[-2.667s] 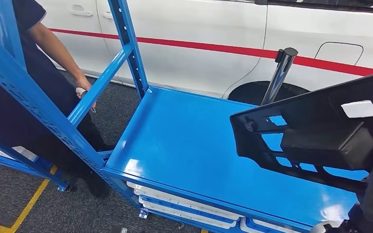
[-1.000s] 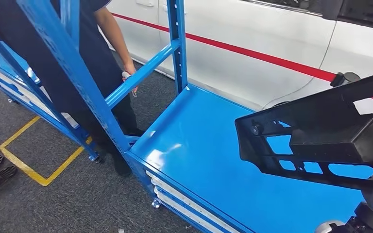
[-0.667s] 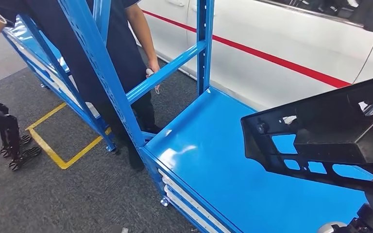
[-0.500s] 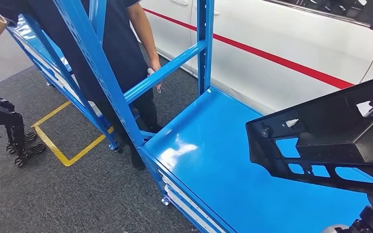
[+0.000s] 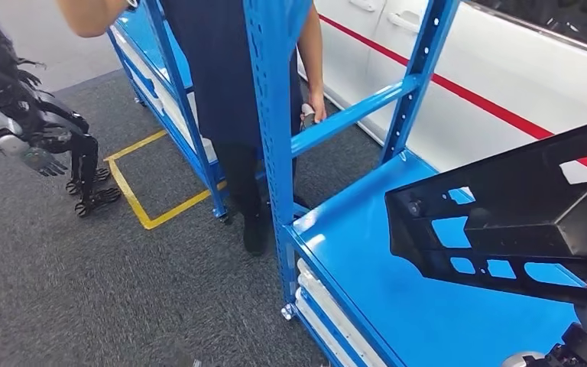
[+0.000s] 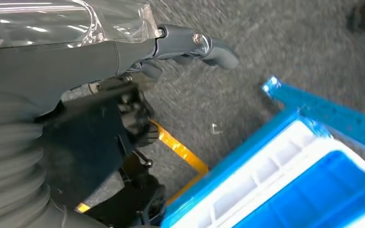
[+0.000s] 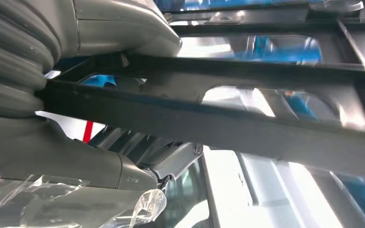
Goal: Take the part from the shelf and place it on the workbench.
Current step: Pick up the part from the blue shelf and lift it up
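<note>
Head view gives us the blue shelf (image 5: 275,138) as the biggest thing: its uprights and cross rail rise through the middle, and its flat blue deck spreads toward 4 o'clock, with white trays stacked under the deck's near edge. Behind it, from 12 to 3 o'clock, we see a white car (image 5: 504,84) with a red barrier belt stretched in front of it. A person (image 5: 237,92) in dark clothes stands at 12 o'clock just behind the front upright, one hand at the cross rail. Grey carpet with a yellow line (image 5: 145,206) covers the floor around 9 o'clock.

Next in size is the black part (image 5: 504,222), a flat frame with cut-outs and a box-shaped block on it. It hangs above the shelf deck at 3 o'clock, tilted and clear of the deck surface. In the right wrist view we see the right robot hand (image 7: 100,95) clamped on one of the part's (image 7: 228,118) dark bars, thumb on one side and fingers on the other.

The left robot hand (image 6: 138,95) appears in the left wrist view over carpet and a blue shelf corner (image 6: 313,156); its thumb sticks out, its fingers look loosely curled and apart, and it holds nothing.
</note>
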{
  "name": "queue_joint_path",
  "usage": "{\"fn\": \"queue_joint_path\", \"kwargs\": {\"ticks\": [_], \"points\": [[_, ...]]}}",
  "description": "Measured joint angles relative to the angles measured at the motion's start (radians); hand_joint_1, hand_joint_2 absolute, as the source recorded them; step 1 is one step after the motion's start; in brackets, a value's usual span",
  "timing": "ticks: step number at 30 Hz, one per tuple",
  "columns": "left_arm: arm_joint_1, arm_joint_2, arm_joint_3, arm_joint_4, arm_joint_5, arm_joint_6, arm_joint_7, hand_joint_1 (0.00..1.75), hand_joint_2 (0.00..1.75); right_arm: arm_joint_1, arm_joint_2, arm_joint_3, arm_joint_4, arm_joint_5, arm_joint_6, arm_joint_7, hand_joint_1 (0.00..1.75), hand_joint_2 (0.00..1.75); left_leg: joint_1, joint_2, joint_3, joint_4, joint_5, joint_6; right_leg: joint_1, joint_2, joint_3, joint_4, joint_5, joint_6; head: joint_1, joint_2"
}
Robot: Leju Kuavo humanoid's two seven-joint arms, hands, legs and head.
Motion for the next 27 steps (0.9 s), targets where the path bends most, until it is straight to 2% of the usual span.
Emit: {"fn": "queue_joint_path", "kwargs": {"ticks": [1,2,3,4,5,6,7,8,9,10,11,12,13,14,15,16,17,18,19,20,21,22,23,24,25,26,27], "points": [[0.0,-0.001,0.0,0.0,-0.001,0.002,0.0,0.0,1.75,0.001,0.0,-0.002,-0.001,0.001,-0.001,0.0,1.75,1.75,0.0,-0.014,0.0,0.0,0.001,0.004,0.001,0.033,-0.031,0.065,-0.034,0.0,0.001,0.0],[-0.001,-0.002,0.0,0.0,-0.002,0.002,0.001,0.0,1.75,0.003,-0.001,-0.004,-0.002,0.002,-0.001,0.0,1.75,1.75,-0.001,-0.028,0.0,0.0,0.001,0.007,0.002,0.05,-0.069,0.14,-0.066,-0.001,0.001,0.0],[-0.001,-0.004,0.0,0.0,-0.002,0.002,0.001,0.0,1.75,0.005,-0.001,-0.006,-0.002,0.003,-0.002,0.0,1.75,1.75,-0.003,-0.043,0.0,0.0,0.0,0.008,0.004,0.058,-0.105,0.203,-0.085,-0.001,0.001,0.0],[0.0,-0.005,0.0,0.0,-0.003,0.002,0.002,0.0,1.75,0.005,-0.001,-0.006,-0.002,0.003,-0.002,0.001,1.75,1.75,-0.003,-0.059,0.001,0.001,0.0,0.009,0.005,0.062,-0.127,0.234,-0.084,-0.001,0.001,0.0],[0.002,-0.005,0.0,0.0,-0.003,0.002,0.003,0.0,1.75,0.006,-0.001,-0.007,-0.002,0.003,-0.002,0.001,1.75,1.75,-0.004,-0.075,0.003,0.001,-0.001,0.009,0.004,0.064,-0.131,0.224,-0.062,-0.001,0.001,0.0],[0.003,-0.005,0.0,0.0,-0.003,0.002,0.003,0.0,1.75,0.006,0.0,-0.008,-0.002,0.003,-0.002,0.0,1.75,1.75,-0.003,-0.09,0.005,0.001,-0.002,0.008,0.003,0.068,-0.115,0.173,-0.025,-0.001,0.001,0.0],[0.004,-0.006,0.0,0.0,-0.003,0.002,0.003,0.0,1.75,0.007,0.001,-0.008,-0.003,0.004,-0.002,0.0,1.75,1.75,-0.001,-0.105,0.006,0.002,-0.003,0.005,0.0,0.082,-0.087,0.101,0.017,0.0,0.001,0.0],[0.004,-0.006,0.0,0.0,-0.003,0.001,0.003,0.0,1.75,0.009,0.003,-0.009,-0.003,0.005,-0.002,0.0,1.75,1.75,0.0,-0.119,0.006,0.004,-0.005,0.001,-0.002,0.106,-0.058,0.03,0.05,0.0,0.001,0.0],[0.004,-0.006,0.0,0.0,-0.003,0.0,0.003,0.0,1.75,0.012,0.007,-0.009,-0.003,0.006,-0.002,0.0,1.75,1.75,0.002,-0.13,0.005,0.005,-0.007,-0.005,-0.002,0.127,-0.037,-0.022,0.071,-0.002,0.001,0.0],[0.004,-0.007,0.0,0.0,-0.003,0.0,0.004,0.0,1.75,0.015,0.011,-0.009,-0.003,0.008,-0.002,0.0,1.75,1.75,0.004,-0.139,0.003,0.005,-0.008,-0.012,0.001,0.142,-0.026,-0.049,0.078,-0.007,0.001,0.0],[0.006,-0.007,0.0,0.0,-0.004,-0.001,0.004,0.0,1.75,0.017,0.016,-0.009,-0.003,0.01,-0.002,0.0,1.75,1.75,0.008,-0.147,-0.001,0.003,-0.008,-0.02,0.007,0.146,-0.024,-0.058,0.079,-0.015,0.001,0.0],[0.008,-0.007,0.0,0.0,-0.004,-0.001,0.004,0.0,1.75,0.017,0.019,-0.009,-0.003,0.011,-0.002,0.0,1.75,1.75,0.012,-0.153,-0.004,0.0,-0.007,-0.028,0.011,0.137,-0.022,-0.062,0.082,-0.026,0.001,0.0],[0.01,-0.007,0.0,0.0,-0.004,-0.001,0.004,0.0,1.75,0.016,0.021,-0.009,-0.003,0.013,-0.001,0.0,1.75,1.75,0.015,-0.144,-0.008,0.003,-0.009,-0.033,0.012,0.127,-0.02,-0.067,0.085,-0.035,0.001,0.0],[0.011,-0.007,0.0,0.0,-0.004,0.0,0.004,0.0,1.75,0.014,0.021,-0.009,-0.003,0.016,0.0,0.0,1.75,1.75,0.015,-0.123,-0.017,0.021,-0.019,-0.038,0.011,0.117,-0.016,-0.072,0.087,-0.044,0.0,0.0],[0.01,-0.007,0.0,0.0,-0.005,0.001,0.005,0.0,1.75,0.012,0.021,-0.01,-0.003,0.019,0.0,0.0,1.75,1.75,0.014,-0.095,-0.037,0.061,-0.04,-0.04,0.008,0.104,-0.012,-0.078,0.089,-0.051,-0.001,0.0],[0.007,-0.007,0.0,0.0,-0.006,0.005,0.007,0.0,1.75,0.012,0.021,-0.01,-0.003,0.024,0.001,0.001,1.75,1.75,0.013,-0.064,-0.066,0.121,-0.069,-0.042,0.007,0.091,-0.009,-0.08,0.089,-0.055,-0.002,0.0],[0.004,-0.008,0.0,0.0,-0.009,0.012,0.01,0.0,1.75,0.011,0.021,-0.009,-0.003,0.03,0.001,0.003,1.75,1.75,0.013,-0.045,-0.104,0.195,-0.102,-0.046,0.007,0.076,-0.008,-0.08,0.087,-0.059,-0.003,0.0],[0.003,-0.008,0.0,0.0,-0.012,0.019,0.014,0.0,1.75,0.011,0.021,-0.009,-0.003,0.035,0.001,0.004,1.75,1.75,0.016,-0.036,-0.139,0.262,-0.126,-0.05,0.006,0.06,-0.006,-0.08,0.085,-0.06,-0.003,0.0],[0.003,-0.009,0.0,0.0,-0.015,0.026,0.017,0.0,1.75,0.011,0.021,-0.009,-0.003,0.039,0.0,0.006,1.75,1.75,0.019,-0.032,-0.161,0.301,-0.135,-0.054,0.005,0.046,-0.003,-0.08,0.082,-0.059,-0.003,0.0],[0.004,-0.009,0.0,0.0,-0.016,0.03,0.02,0.0,1.75,0.01,0.021,-0.009,-0.003,0.041,0.0,0.006,1.75,1.75,0.023,-0.028,-0.162,0.301,-0.125,-0.057,0.004,0.031,-0.001,-0.08,0.08,-0.057,-0.003,0.0],[0.005,-0.009,-0.001,0.0,-0.017,0.032,0.021,0.0,1.75,0.01,0.021,-0.009,-0.003,0.042,0.0,0.007,1.75,1.75,0.026,-0.02,-0.14,0.257,-0.099,-0.061,0.003,0.018,0.003,-0.08,0.076,-0.052,-0.003,0.0],[0.005,-0.009,-0.001,0.0,-0.018,0.033,0.021,0.0,1.75,0.009,0.021,-0.009,-0.003,0.043,0.0,0.007,1.75,1.75,0.029,-0.004,-0.1,0.184,-0.065,-0.063,0.001,0.006,0.008,-0.079,0.072,-0.046,-0.003,0.0],[0.004,-0.01,-0.001,0.0,-0.019,0.034,0.021,0.0,1.75,0.008,0.021,-0.009,-0.003,0.044,0.0,0.007,1.75,1.75,0.028,0.022,-0.059,0.107,-0.037,-0.065,0.003,-0.006,0.013,-0.078,0.066,-0.038,-0.003,0.0],[0.002,-0.011,-0.001,0.0,-0.02,0.036,0.021,0.0,1.75,0.008,0.021,-0.01,-0.003,0.047,0.0,0.008,1.75,1.75,0.026,0.042,-0.026,0.048,-0.016,-0.063,0.004,-0.015,0.017,-0.078,0.061,-0.03,-0.001,0.0],[0.0,-0.011,-0.001,0.0,-0.021,0.039,0.023,0.0,1.75,0.006,0.02,-0.01,-0.003,0.052,0.0,0.01,1.75,1.75,0.022,0.055,-0.008,0.016,-0.008,-0.059,0.007,-0.024,0.021,-0.078,0.057,-0.023,0.0,0.0],[-0.002,-0.012,-0.001,0.0,-0.023,0.043,0.024,0.0,1.75,0.005,0.02,-0.01,-0.003,0.06,0.0,0.013,1.75,1.75,0.017,0.056,-0.005,0.006,-0.006,-0.053,0.008,-0.033,0.025,-0.079,0.055,-0.016,0.002,0.0],[-0.002,-0.012,-0.001,0.0,-0.025,0.047,0.027,0.0,1.75,0.003,0.019,-0.01,-0.003,0.073,0.0,0.018,1.75,1.75,0.014,0.044,-0.007,0.006,-0.005,-0.046,0.006,-0.043,0.029,-0.083,0.055,-0.01,0.004,0.0]]}}
